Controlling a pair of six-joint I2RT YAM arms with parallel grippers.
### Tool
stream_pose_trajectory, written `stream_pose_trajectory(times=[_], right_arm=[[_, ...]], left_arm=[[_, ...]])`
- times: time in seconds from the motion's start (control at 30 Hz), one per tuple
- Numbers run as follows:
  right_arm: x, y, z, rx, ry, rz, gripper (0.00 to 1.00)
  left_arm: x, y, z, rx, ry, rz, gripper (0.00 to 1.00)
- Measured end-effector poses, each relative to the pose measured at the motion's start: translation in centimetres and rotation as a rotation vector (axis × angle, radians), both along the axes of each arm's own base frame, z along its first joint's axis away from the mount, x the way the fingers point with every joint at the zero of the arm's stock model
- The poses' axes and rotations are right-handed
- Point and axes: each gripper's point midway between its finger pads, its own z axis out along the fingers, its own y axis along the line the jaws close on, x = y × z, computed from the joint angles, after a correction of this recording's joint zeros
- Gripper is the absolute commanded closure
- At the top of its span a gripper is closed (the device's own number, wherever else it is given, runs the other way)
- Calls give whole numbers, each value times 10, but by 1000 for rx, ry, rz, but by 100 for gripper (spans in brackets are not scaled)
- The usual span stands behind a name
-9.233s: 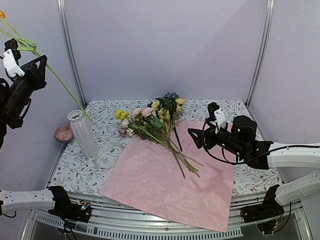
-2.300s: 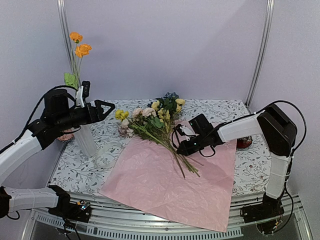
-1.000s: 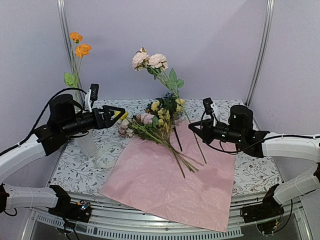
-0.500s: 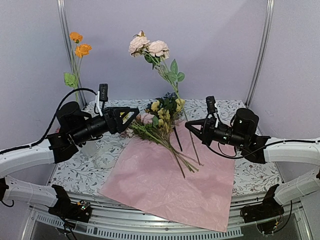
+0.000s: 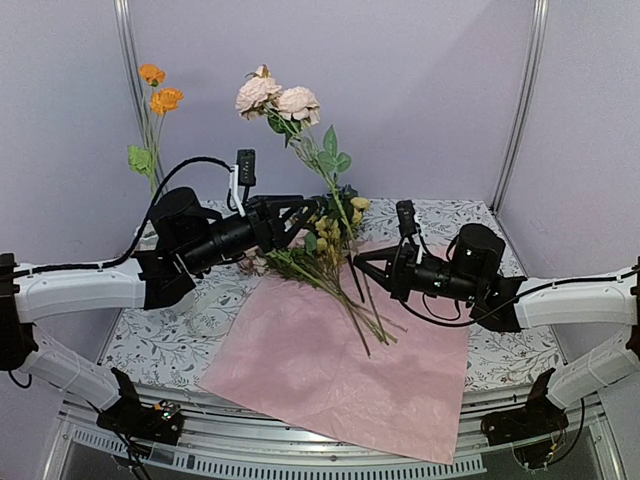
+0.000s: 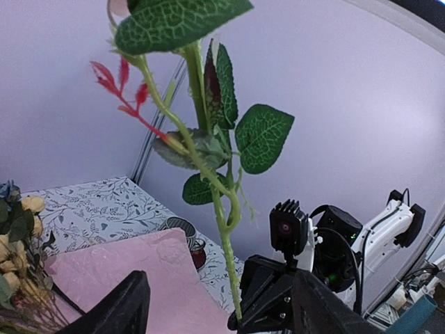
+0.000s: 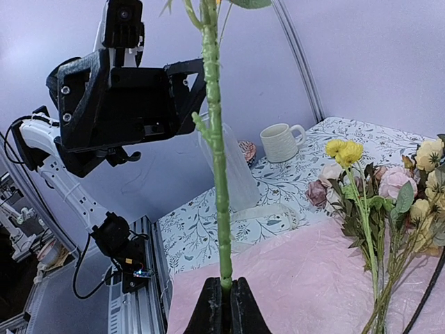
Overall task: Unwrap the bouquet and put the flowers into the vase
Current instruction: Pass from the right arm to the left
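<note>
Lilac walls all round, and a leaf-patterned surface (image 5: 165,340) below with a crinkled pale pink sheet of wrapping paper (image 5: 330,380) lying open and flat across it. Over the paper's far half, the right gripper (image 7: 224,287) has its jaws pressed together partway up a long green-stemmed pale pink rose spray (image 5: 325,165). The stem stands nearly upright out of it, with the blooms high overhead. Up the stem from there comes the left gripper (image 5: 316,208). Its jaws are apart, just short of the leafy stem, and in the left wrist view there is a clear gap on both sides. Just beneath and behind the two grippers lies the loose heap of mixed artificial flowers (image 7: 379,188), yellow, cream and pink heads toward the back wall, stems trailing onto the paper. Well off beyond the left gripper, back along its arm, stands the tall white ridged vase (image 7: 240,174). Two orange poppies (image 5: 160,95) rise above that spot. A short cream mug (image 7: 280,142) sits just behind the vase.
</note>
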Motion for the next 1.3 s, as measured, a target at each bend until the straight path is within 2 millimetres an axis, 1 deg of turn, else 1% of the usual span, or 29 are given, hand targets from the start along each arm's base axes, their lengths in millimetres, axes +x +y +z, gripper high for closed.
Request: stream_pose_trajectory(times=[0.13, 0.23, 0.37, 0.43, 0.63, 0.73, 0.9, 0.93, 0.97, 1.13, 1.2, 1.3], right_arm=[[-7, 5, 1, 6, -5, 19, 97], [-10, 8, 5, 13, -12, 30, 97], [-12, 11, 7, 20, -18, 39, 97], [-14, 12, 8, 22, -22, 43, 97], [-14, 14, 8, 22, -24, 45, 97], [-13, 15, 5, 17, -20, 46, 97], [-15, 18, 0, 7, -13, 54, 97], [-16, 18, 0, 8, -16, 56, 96], [-16, 19, 1, 9, -17, 58, 92], [-16, 19, 1, 8, -25, 55, 52], [-16, 19, 1, 7, -27, 51, 41], [-12, 17, 1, 1, -38, 25, 28]], left_arm=[[-2, -16, 3, 0, -14, -33, 41], [-2, -22, 5, -1, -21, -46, 51], [-2, -27, 5, 2, -29, -59, 62], [-3, -30, 3, 6, -30, -70, 64], [-5, -36, 0, 12, -23, -95, 66], [-6, -39, -2, 14, -18, -105, 72], [-8, -42, -3, 16, -13, -120, 91], [-8, -42, -3, 15, -12, -121, 98], [-8, -42, -2, 16, -14, -121, 100], [-10, -43, -1, 15, -16, -126, 100], [-9, -43, -3, 21, -11, -122, 100], [-8, -41, -5, 43, -8, -108, 100]])
